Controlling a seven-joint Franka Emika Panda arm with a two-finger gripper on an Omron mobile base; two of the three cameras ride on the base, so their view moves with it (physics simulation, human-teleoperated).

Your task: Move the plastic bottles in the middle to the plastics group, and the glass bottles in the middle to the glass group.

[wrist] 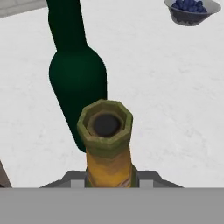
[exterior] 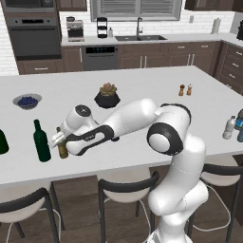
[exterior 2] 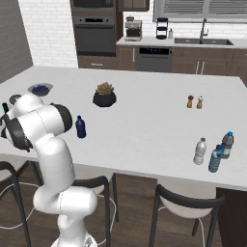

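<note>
The amber bottle [wrist: 106, 140] stands upright near the bench's [exterior: 142, 85] front left edge, just beside the tall green wine bottle [exterior: 41, 141], jaws gripping its neck.

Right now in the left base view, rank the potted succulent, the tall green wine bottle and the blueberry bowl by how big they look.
1. Tall green wine bottle, though it stands nearest the camera.
2. Potted succulent.
3. Blueberry bowl, farther back, so its true size is unsure.

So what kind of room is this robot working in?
A home kitchen, rendered rather than real: a built-in oven in the back wall, a sink under the window, and a large white island counter with stools tucked beneath.
</note>
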